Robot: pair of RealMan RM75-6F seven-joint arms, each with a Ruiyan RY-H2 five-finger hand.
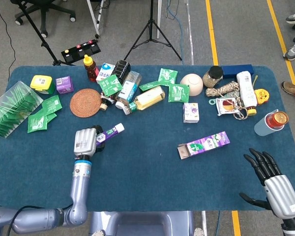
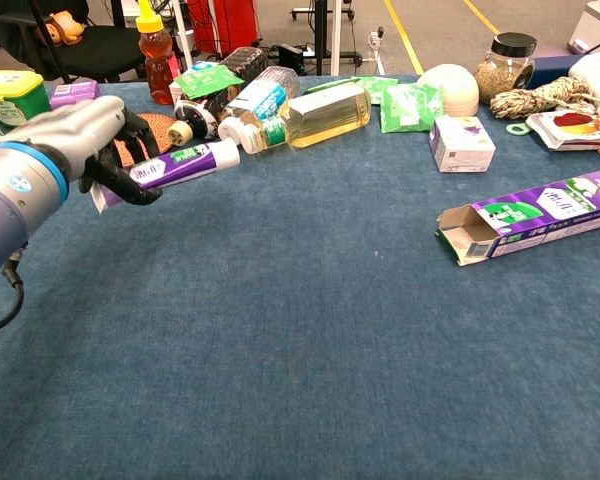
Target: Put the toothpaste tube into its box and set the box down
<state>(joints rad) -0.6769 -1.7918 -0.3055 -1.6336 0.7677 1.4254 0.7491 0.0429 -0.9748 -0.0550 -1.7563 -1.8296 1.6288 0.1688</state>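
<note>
Two robot hands: the left robot hand and the right robot hand. One toothpaste tube, in the left robot hand. One open purple toothpaste box, between the two hands on the table.

Beyond the left robot hand:
- one honey bottle
- one woven coaster
- one bottle of yellow oil
- one small purple box
- about seven loose green sachets, the exact count hard to tell
- one clear bag of green sachets

Beyond the right robot hand:
- one pale bowl
- one glass jar
- one rope bundle
- one lidded cup
- one small white carton
</note>
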